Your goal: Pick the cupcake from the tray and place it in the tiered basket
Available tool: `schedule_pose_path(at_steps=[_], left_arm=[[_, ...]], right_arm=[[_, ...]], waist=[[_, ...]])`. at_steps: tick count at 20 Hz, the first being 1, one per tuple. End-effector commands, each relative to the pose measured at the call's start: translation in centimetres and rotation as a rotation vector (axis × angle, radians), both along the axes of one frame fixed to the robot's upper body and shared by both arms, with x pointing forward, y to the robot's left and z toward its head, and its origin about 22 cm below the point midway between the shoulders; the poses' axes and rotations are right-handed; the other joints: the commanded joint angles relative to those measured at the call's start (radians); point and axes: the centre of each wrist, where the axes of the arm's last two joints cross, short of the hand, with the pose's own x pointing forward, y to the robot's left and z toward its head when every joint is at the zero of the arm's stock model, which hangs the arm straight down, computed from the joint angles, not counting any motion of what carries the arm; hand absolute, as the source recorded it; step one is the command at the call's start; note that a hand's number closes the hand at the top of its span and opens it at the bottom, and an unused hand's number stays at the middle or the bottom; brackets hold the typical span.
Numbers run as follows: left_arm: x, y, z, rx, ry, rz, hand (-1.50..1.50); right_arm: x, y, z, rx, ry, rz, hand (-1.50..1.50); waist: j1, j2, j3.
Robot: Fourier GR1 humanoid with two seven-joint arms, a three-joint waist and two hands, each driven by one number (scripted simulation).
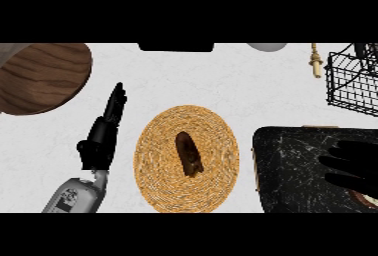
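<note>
The robot's right hand (353, 167) is hovering over the black tray (295, 170), fingers curling where the cupcake (367, 200) is peeking out at the picture's edge, apparently closing to lift it toward the wire tiered basket (353, 80); the left hand (107, 131) is resting open.

Left hand (103, 131) at eight o'clock, fingers straight, pointing toward twelve, grey forearm below. Right hand (354, 167) at four o'clock, fingers spread, pointing toward nine.

Woven mat (159, 170), brown pastry (188, 154), wooden board (44, 77)
</note>
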Motion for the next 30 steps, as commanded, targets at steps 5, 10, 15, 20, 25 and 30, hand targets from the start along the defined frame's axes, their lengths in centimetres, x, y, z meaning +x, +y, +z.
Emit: schedule_pose_path(at_steps=[5,10,15,20,25,30], left_arm=[[0.3,-0.7,0.0,0.004,0.009,0.011,0.00],[0.3,-1.1,-0.1,0.000,0.007,0.017,0.00],[-0.6,-0.8,0.1,-0.001,0.022,0.029,0.00],[-0.9,2.0,0.5,0.003,0.010,0.012,0.00],[0.9,0.5,0.4,0.010,0.009,0.043,0.00],[-0.9,1.3,-0.9,-0.002,0.018,0.022,0.00]], right_arm=[[1.3,-4.6,-6.8,-0.071,0.090,0.172,-1.50],[1.1,-9.7,-11.8,-0.066,0.098,0.208,-1.50],[2.5,-12.5,-13.3,-0.050,0.086,0.214,-1.50],[4.1,-10.2,-16.8,-0.019,0.097,0.213,-1.50],[4.6,-10.9,-17.4,0.040,0.105,0.200,1.50],[5.2,-10.2,-18.6,0.081,-0.090,0.249,1.50]], waist=[[-0.019,-0.004,-0.005],[-0.022,-0.007,-0.009],[-0.023,-0.012,-0.011],[-0.020,-0.013,-0.012],[-0.035,-0.013,-0.012],[-0.032,-0.015,-0.012]])
